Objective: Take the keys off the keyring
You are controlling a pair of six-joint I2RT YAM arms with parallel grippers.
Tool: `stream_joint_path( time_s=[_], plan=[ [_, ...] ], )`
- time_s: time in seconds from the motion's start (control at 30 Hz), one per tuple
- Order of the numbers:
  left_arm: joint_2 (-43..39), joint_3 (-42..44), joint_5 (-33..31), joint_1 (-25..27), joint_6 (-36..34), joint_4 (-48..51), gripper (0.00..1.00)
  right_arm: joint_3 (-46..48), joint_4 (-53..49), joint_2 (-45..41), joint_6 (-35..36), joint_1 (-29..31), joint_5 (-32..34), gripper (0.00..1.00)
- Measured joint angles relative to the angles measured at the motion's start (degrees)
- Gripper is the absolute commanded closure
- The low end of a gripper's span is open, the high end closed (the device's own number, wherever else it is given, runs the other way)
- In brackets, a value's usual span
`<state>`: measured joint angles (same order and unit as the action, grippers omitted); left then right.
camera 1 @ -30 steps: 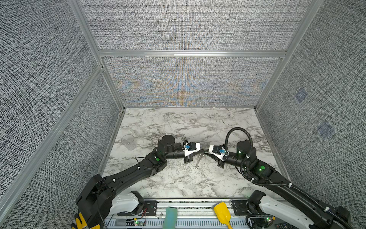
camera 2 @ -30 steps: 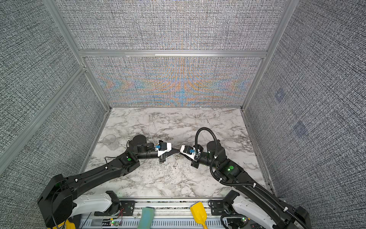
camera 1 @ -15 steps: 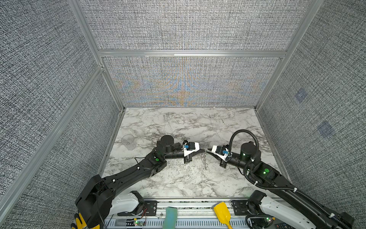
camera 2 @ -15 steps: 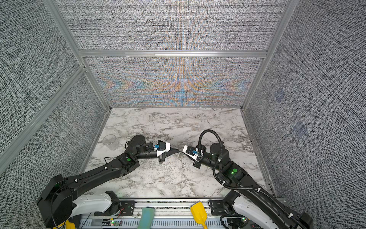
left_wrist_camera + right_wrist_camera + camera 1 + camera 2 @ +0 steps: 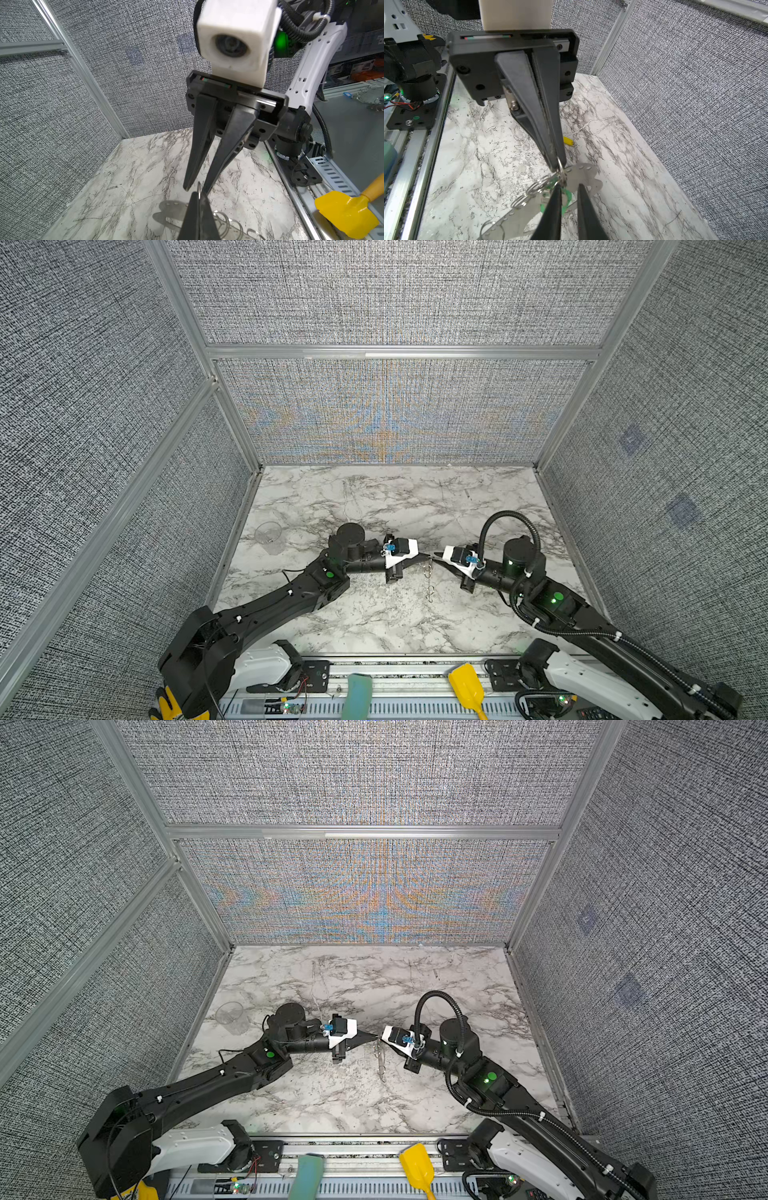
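Left gripper (image 5: pixel 558 166) is clamping fully shut on a small metal ring (image 5: pixel 561 166), pinching it between its fingertips. In both top views it is working above the middle of the marble table (image 5: pixel 483 145). Right gripper (image 5: pixel 196 188) is meeting it tip to tip. Its jaws are standing narrowly apart, straddling that ring's edge. Marble is showing between the ring and one finger, so it is not clamping.

Keyring (image 5: pixel 583 175), a flat grey metal loop with small holes and a notched edge, is hanging just beneath the ring. Whether its lower end is touching the table cannot be told. Several wire rings (image 5: pixel 536 186) are dangling beside it.

Green key tag (image 5: pixel 568 196) is showing just under the right gripper's fingers, close against the keyring. Yellow key tag (image 5: pixel 568 141) is lying on the table by itself, apart from the keyring. It is partly hidden behind the left gripper's finger.
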<state>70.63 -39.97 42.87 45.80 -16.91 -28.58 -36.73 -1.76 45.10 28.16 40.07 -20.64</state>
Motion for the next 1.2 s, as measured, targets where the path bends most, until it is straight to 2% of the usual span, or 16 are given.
stream_joint_path(
  time_s=[0.4,0.77,1.03,1.07,1.1,1.13,1.17,1.2],
  plan=[
    [0.2,-0.5,0.6,0.0,-0.6,0.3,1.0,-0.1,0.2,0.2,0.0,0.0,-1.6,0.9],
    [0.2,-1.1,0.8,0.0,-1.1,2.5,1.0,-0.1,0.7,0.0,-0.5,0.0,-2.6,0.88],
    [0.2,-1.1,0.8,0.0,-2.2,3.5,1.0,-0.1,0.7,0.1,-0.9,0.0,-3.1,1.0],
    [0.2,-1.2,0.8,0.0,-2.4,3.6,0.97,-0.1,0.7,0.1,-0.9,0.0,-3.2,1.0],
    [0.2,-1.3,0.8,0.0,-2.4,3.8,0.8,-0.1,0.7,0.2,-0.9,0.0,-3.2,1.0],
    [0.2,-1.5,0.7,0.0,-2.6,4.4,0.57,-0.1,0.7,0.2,-0.9,0.0,-3.2,1.0],
    [0.2,-1.8,0.4,0.0,-2.7,4.9,0.47,-0.1,0.6,0.3,-0.9,0.0,-3.3,1.0],
    [-0.1,-2.1,-0.2,0.0,-2.8,5.1,0.46,-0.3,0.0,0.4,-0.9,0.0,-3.3,1.0]
  ],
)
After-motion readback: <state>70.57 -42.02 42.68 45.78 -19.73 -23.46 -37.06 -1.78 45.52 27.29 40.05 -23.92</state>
